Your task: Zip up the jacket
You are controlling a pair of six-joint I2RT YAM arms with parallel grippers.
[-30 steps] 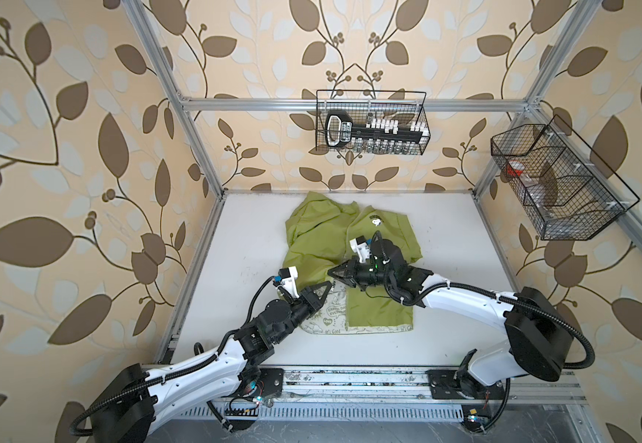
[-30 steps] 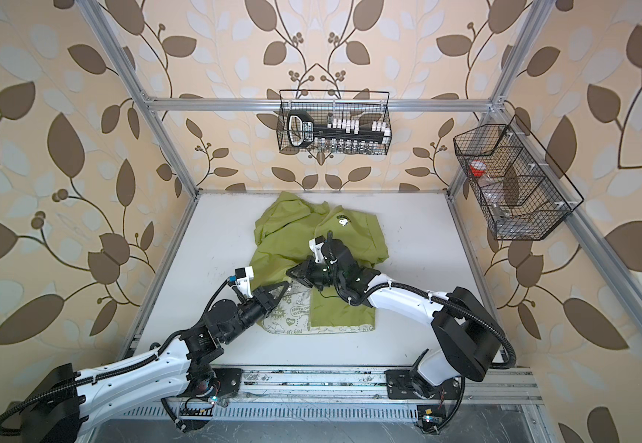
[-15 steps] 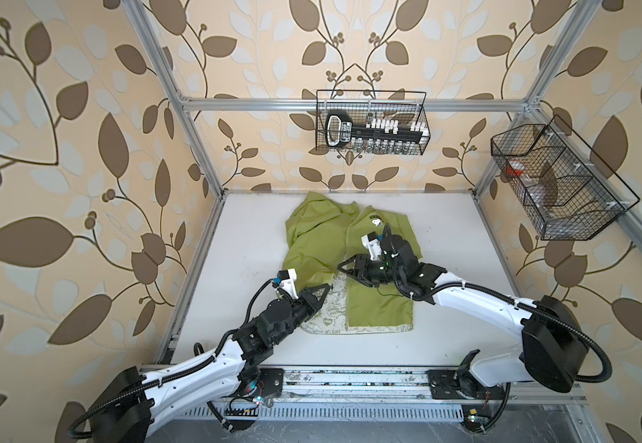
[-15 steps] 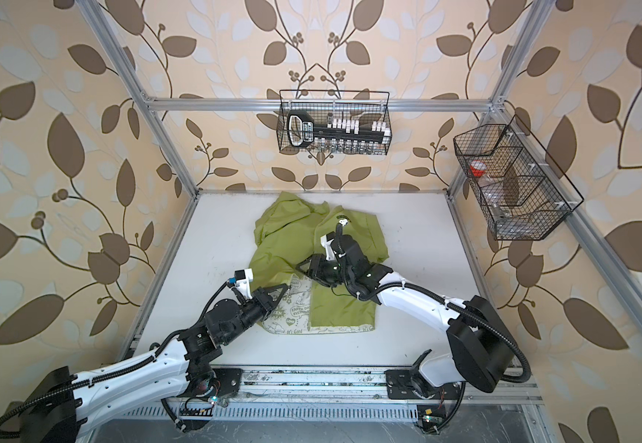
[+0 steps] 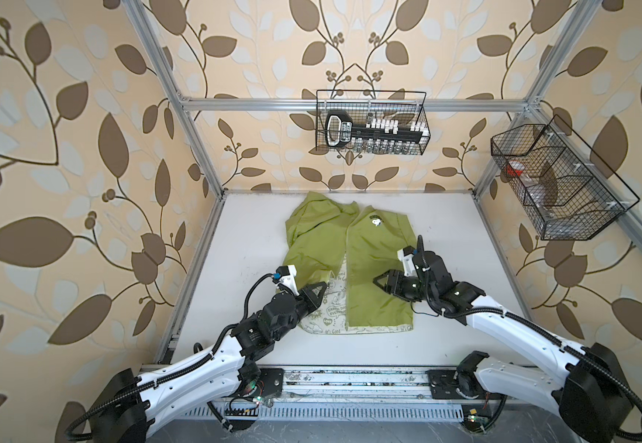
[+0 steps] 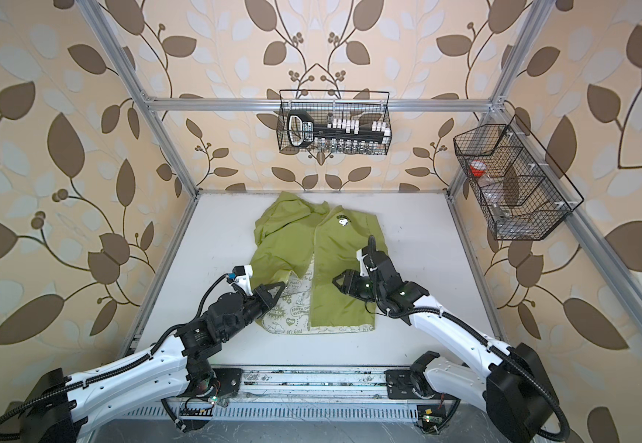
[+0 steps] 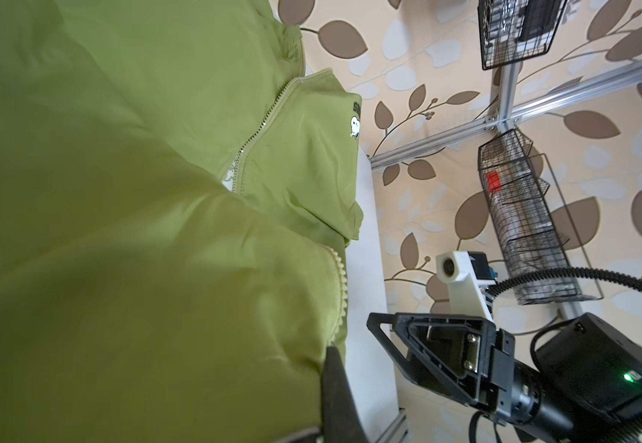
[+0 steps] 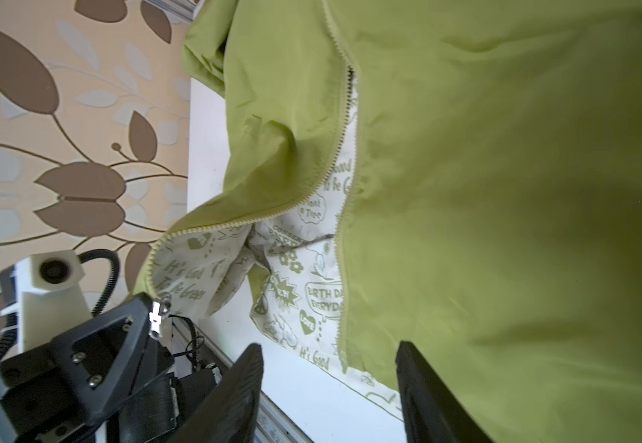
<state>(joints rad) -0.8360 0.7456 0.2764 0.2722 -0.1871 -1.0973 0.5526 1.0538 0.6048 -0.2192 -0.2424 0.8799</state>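
Right wrist view: left tool (image 8: 154, 307) clamped on jacket (image 8: 503, 191) at zipper edge; right tool (image 8: 327, 345) half apart, empty.

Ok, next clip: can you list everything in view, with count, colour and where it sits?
jacket: one, lime green with white printed lining, flat mid-table, front open at the near hem
table: one, white, under the jacket
back basket: one, black wire, hung on the back bar
black and white items: several, inside the back basket
side basket: one, black wire, on the right wall
red-capped item: one, inside the side basket
frame: silver bars, around the cell
wallpaper: beige with brown leaves, on the walls
left gripper: one, black, shut on the jacket's open front edge
right gripper: one, black, open, over the jacket's flat panel
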